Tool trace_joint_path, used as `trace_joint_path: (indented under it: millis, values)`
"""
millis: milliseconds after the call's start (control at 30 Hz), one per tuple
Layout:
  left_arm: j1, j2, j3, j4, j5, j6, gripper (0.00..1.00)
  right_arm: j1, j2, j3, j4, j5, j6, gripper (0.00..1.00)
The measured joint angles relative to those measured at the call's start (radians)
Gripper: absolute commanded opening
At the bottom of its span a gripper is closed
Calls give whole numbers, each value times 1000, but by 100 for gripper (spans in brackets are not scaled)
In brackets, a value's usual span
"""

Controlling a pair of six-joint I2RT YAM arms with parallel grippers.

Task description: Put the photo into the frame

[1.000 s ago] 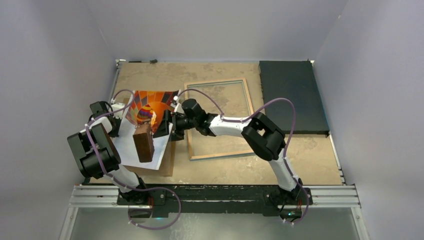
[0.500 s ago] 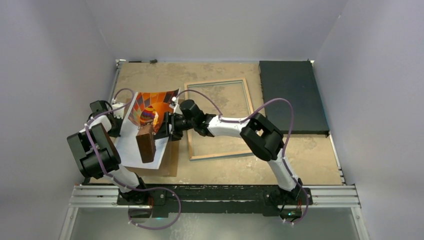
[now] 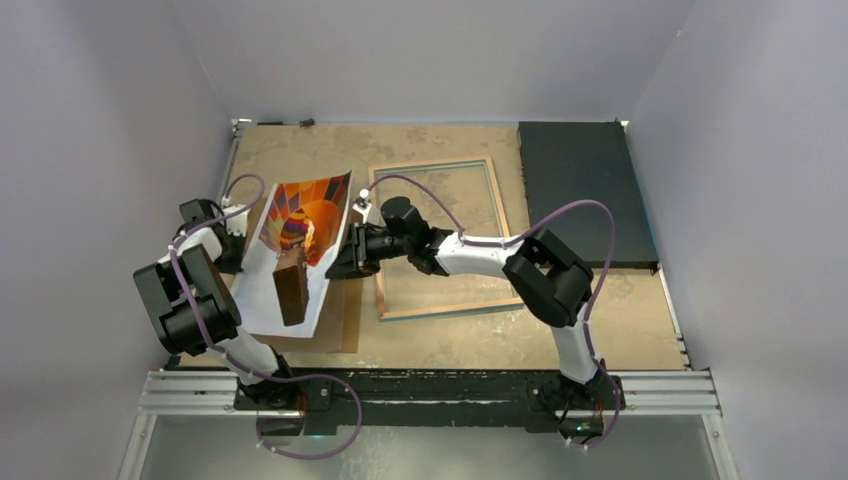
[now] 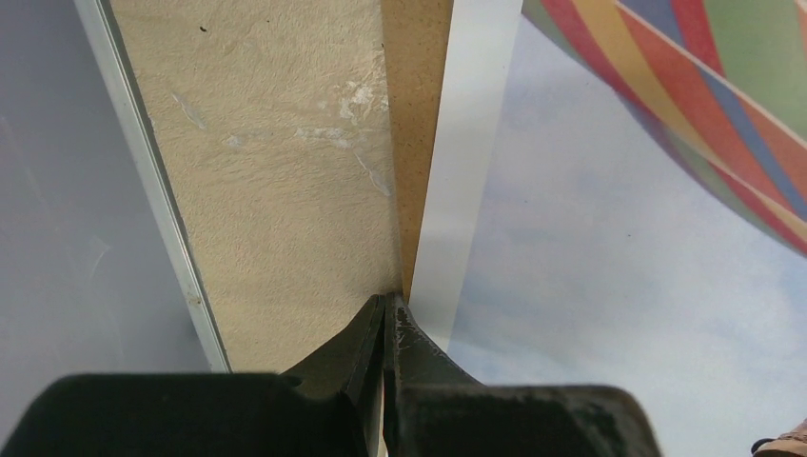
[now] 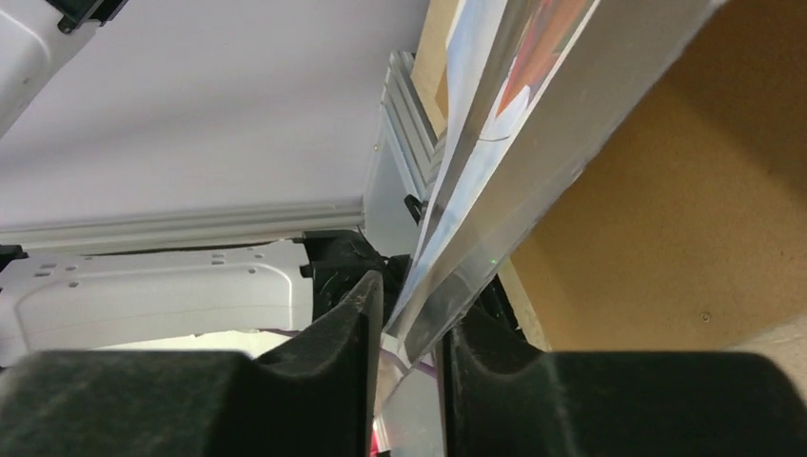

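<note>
The photo (image 3: 300,225), a colourful balloon print, is raised off the table between both grippers, and a brown balloon basket is printed on its near half. My left gripper (image 3: 241,260) is shut on the photo's left white margin; the left wrist view shows its tips (image 4: 388,303) pinched together at the edge of the photo (image 4: 609,286). My right gripper (image 3: 340,268) straddles the right edge. In the right wrist view the photo (image 5: 495,114) passes between the fingers of that gripper (image 5: 411,290) with a gap still showing. The frame (image 3: 433,165) lies flat to the right, tan rim up.
A brown backing board (image 3: 338,322) lies under the photo's near right corner. A dark mat (image 3: 585,190) covers the back right of the table. The table's metal edge rail (image 4: 152,181) runs close beside my left gripper.
My right gripper's jaws have narrowed around the photo's right edge and shifted slightly right. The photo's curled far end has stayed raised. The left gripper has stayed shut in place.
</note>
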Motion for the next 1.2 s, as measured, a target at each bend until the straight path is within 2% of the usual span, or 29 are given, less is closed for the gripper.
trace_joint_path:
  millis: [267, 400, 700, 1000, 1200]
  values:
    - [0, 0, 0, -1, 0, 0, 0, -18, 0, -5, -21, -16, -3, 10]
    - [0, 0, 1, -3, 1, 0, 0, -54, -23, -6, -101, -14, -45, 2]
    - [-6, 6, 8, -12, -1, 0, 0, -161, -167, 5, -357, 7, -204, 0]
    - [-34, 6, 17, -35, -11, -8, 2, -288, -237, 132, -684, 73, -402, 0]
    - [-44, 6, 58, -142, 16, -26, 5, -394, -317, 226, -855, 161, -525, 0]
